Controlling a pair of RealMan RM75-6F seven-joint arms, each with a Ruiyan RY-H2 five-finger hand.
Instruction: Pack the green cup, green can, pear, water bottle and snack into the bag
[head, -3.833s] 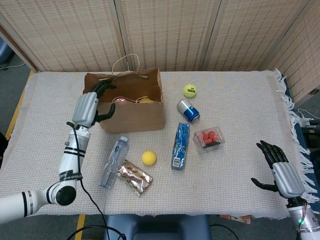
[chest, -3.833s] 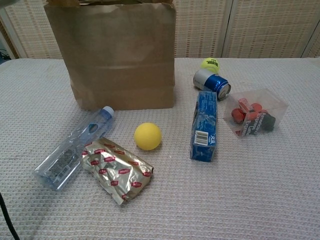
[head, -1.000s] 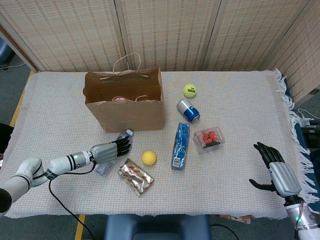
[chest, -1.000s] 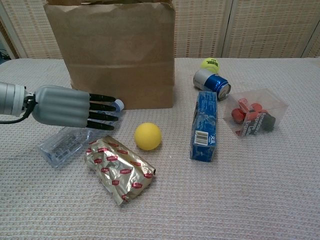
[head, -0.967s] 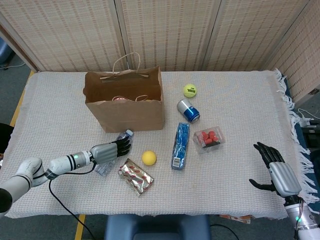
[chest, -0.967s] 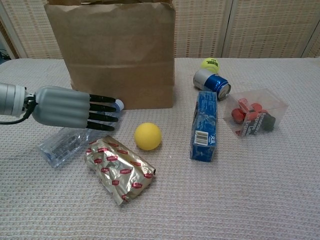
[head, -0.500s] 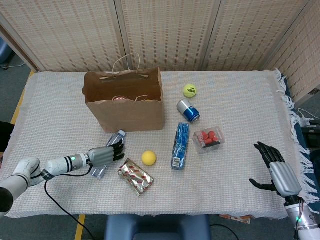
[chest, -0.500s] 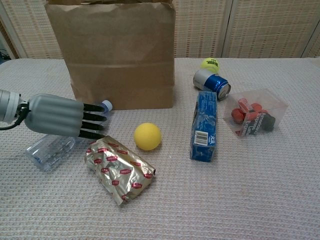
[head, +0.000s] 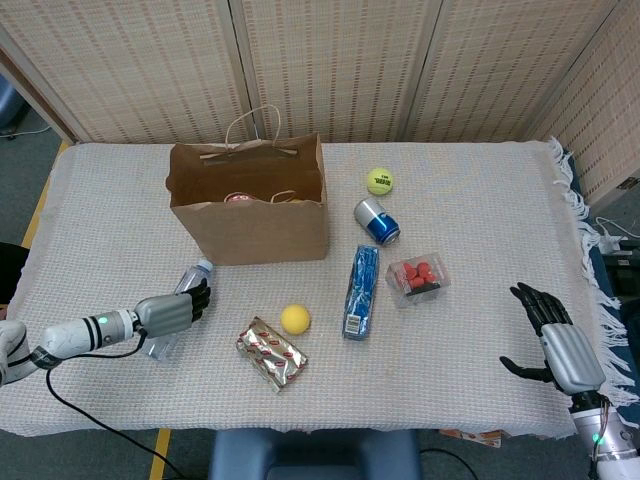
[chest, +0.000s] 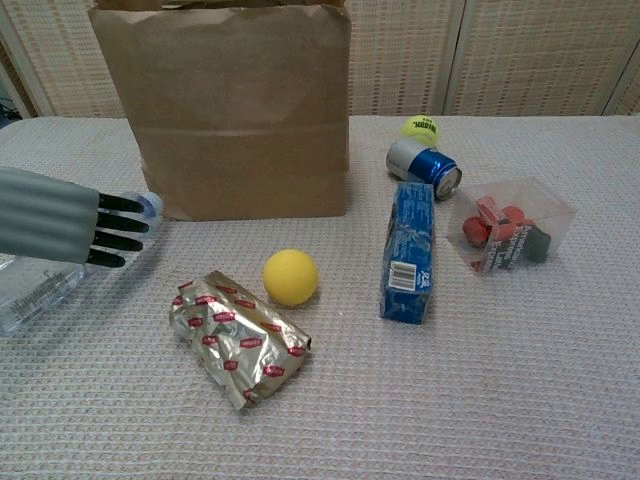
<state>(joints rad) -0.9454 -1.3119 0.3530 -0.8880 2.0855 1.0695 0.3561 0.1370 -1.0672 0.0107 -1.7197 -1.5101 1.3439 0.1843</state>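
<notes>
The clear water bottle is held just above the cloth at the front left, its cap pointing toward the brown paper bag. My left hand lies over the bottle's middle with fingers wrapped across it; in the chest view the left hand covers the bottle's neck and the body shows beneath it. The foil snack pack lies flat in front of the bag. A few items show in the bag's open mouth, too hidden to name. My right hand hangs open at the table's front right edge, holding nothing.
A yellow ball sits next to the snack. Right of the bag lie a blue box, a blue can on its side, a tennis ball and a clear box of red pieces.
My left hand came down from the bag onto the bottle, then drew back to the left with it. The bottle moved left and turned. The right hand stayed still.
</notes>
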